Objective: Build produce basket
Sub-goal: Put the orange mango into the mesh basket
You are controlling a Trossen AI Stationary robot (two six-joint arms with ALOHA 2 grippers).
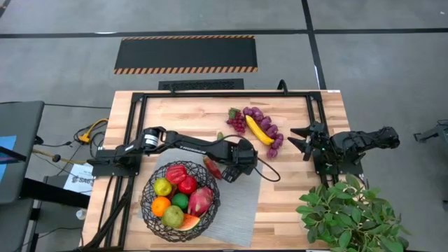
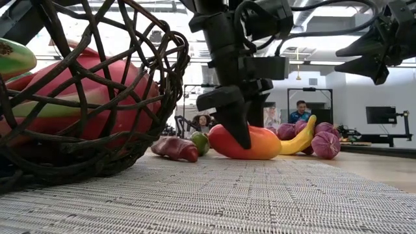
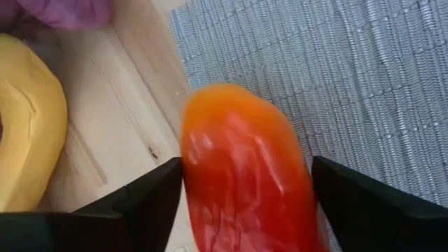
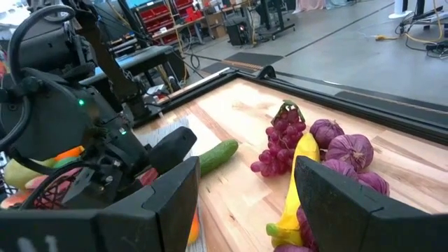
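Observation:
The wire basket stands on the grey mat and holds several toy fruits. My left gripper reaches down at the mat's far right corner, its fingers on an orange-red mango, which the gripper hides in the high view. A dark red pepper lies just to the gripper's left on the mat. Farther back on the wood lie a banana, purple grapes, purple bulbs and a cucumber. My right gripper hovers open to the right of the banana. My left gripper is closing on the orange-red mango across its body, which sits between the two fingers, one on each long side. The fingers come from above, pointing down, and lie across the mango. The mango lies level on the surface at the mat's edge.
A leafy green plant stands at the table's near right corner, close below my right arm. A black frame runs around the table's far part. The mat's near right part is bare. People show in the room behind the table.

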